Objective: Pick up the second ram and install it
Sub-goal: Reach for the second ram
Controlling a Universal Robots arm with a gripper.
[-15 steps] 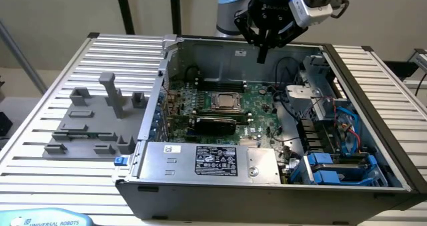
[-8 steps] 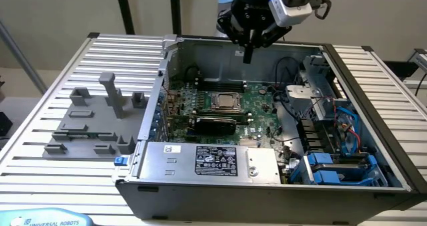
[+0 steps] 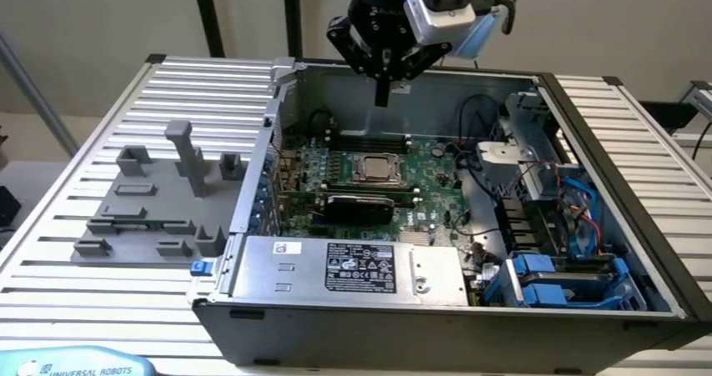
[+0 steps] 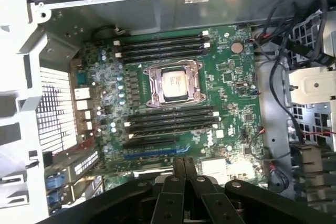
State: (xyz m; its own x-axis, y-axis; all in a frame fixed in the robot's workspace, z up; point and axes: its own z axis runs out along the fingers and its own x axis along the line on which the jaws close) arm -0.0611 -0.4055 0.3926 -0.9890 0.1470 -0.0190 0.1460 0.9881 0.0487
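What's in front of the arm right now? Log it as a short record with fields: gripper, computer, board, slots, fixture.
gripper: gripper shut, fingers pressed together, nothing seen between them
gripper place: above the far side of the open computer case, over the board
board: green board flat in the case, processor at its middle
slots: two banks of long black memory slots, one on each side of the processor
fixture: gray fixture on the slatted table, at the exterior view's left of the case
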